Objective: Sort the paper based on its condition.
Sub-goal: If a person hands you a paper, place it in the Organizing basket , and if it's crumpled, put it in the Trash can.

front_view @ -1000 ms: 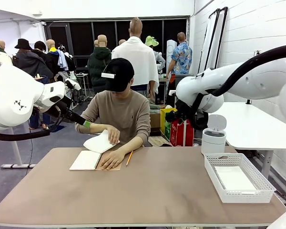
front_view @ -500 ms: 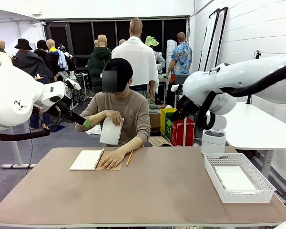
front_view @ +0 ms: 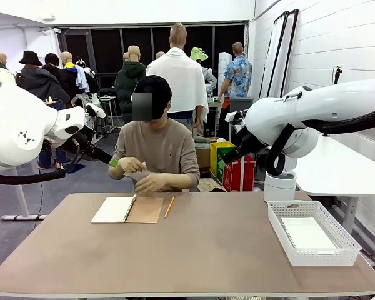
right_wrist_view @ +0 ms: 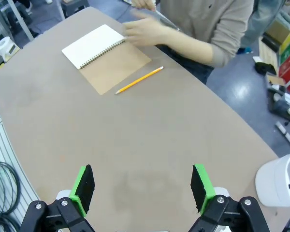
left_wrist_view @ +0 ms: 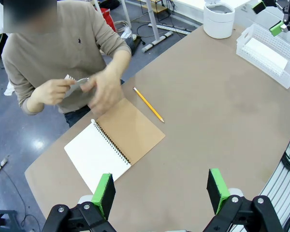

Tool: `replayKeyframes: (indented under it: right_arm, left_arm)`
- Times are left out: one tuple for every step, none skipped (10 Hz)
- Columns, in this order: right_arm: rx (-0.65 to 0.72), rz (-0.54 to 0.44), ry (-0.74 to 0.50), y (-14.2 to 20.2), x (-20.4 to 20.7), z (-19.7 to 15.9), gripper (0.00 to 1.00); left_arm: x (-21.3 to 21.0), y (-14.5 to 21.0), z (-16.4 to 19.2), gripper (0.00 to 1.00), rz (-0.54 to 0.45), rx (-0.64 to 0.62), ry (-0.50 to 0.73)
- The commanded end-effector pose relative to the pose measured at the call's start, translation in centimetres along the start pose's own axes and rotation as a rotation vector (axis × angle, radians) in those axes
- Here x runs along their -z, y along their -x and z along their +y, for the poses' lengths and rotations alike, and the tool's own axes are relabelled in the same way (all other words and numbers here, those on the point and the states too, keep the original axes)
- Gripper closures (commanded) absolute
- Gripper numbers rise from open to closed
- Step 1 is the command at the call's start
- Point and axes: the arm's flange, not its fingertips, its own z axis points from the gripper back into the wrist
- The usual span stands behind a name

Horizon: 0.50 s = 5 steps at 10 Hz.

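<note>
The person at the far side holds a white sheet of paper [front_view: 138, 176] in both hands at chest height, off the table; in the left wrist view this paper [left_wrist_view: 71, 81] looks bunched and blurred. Another flat sheet [front_view: 307, 234] lies in the white basket [front_view: 277, 214] at the right. My left gripper [left_wrist_view: 160, 191] hangs open high over the near left part of the table, its green pads [left_wrist_view: 104, 192] wide apart. My right gripper [right_wrist_view: 142, 187] is open too, above the table's middle, with nothing between its fingers.
An open spiral notebook [front_view: 112, 209] with a brown cover [front_view: 145, 210] lies in front of the person, a yellow pencil [front_view: 169, 207] beside it. A white lidded bin [front_view: 280, 185] stands behind the basket.
The person lifted a sheet out of the notebook, raised it, and now grips it with both hands near the chest. My right arm moved clearly sideways and a little up; the left arm stayed still.
</note>
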Motion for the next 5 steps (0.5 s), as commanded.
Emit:
replayKeyframes:
  right_arm:
    - [0.003,-0.005,0.007,0.79,0.69,-0.46,0.0]
    - [0.0,0.0,0.0,0.0,0.0,0.0,0.0]
    - [0.0,0.0,0.0,0.0,0.0,0.0,0.0]
    - [0.0,0.0,0.0,0.0,0.0,0.0,0.0]
    - [0.0,0.0,0.0,0.0,0.0,0.0,0.0]
  left_arm:
    - [-0.01,0.12,0.02,0.0,0.0,0.004,0.012]
    - [-0.01,0.12,0.02,0.0,0.0,0.004,0.012]
    - [-0.01,0.12,0.02,0.0,0.0,0.004,0.012]
    - [-0.01,0.12,0.02,0.0,0.0,0.004,0.012]
    - [-0.01,0.12,0.02,0.0,0.0,0.004,0.012]
